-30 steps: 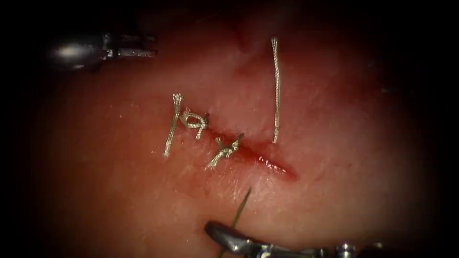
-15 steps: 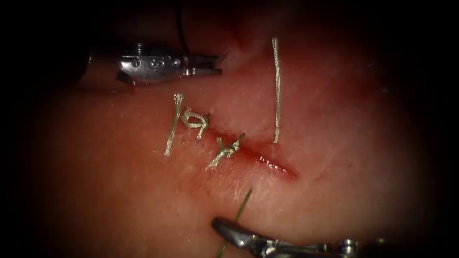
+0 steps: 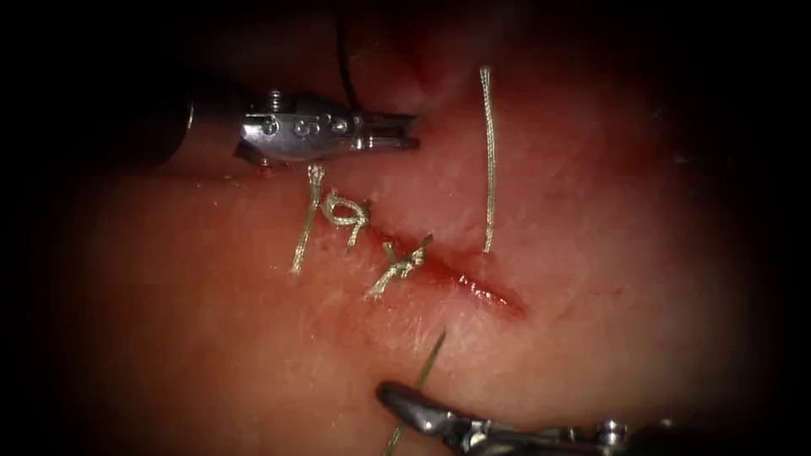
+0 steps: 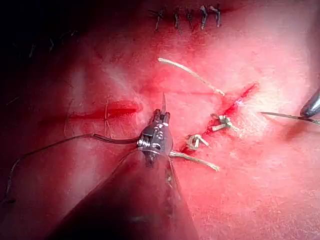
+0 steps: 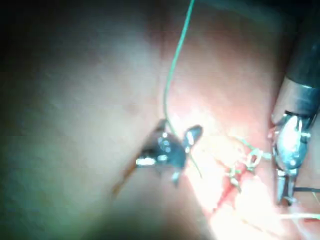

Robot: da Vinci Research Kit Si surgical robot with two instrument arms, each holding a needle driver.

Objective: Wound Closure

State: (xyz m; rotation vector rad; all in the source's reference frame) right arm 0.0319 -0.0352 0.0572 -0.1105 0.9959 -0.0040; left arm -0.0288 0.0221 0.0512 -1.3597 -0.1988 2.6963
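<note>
Needle [image 4: 163, 102] in left tool [image 3: 397, 133] — nothing in right tool [image 3: 405, 404]

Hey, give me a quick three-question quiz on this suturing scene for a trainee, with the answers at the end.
1. True or false: two knotted stitches sit across the cut.
2. What is the right claw shut on? A: a knotted stitch. B: a thin thread. C: nothing.
3. Fill in, using the endoscope view: the red fluid lies at the cut's unstitched ___ end.

Key: 1 true. 2 C. 3 right.
Note: the left claw is above the knotted stitches. It holds a needle.
</note>
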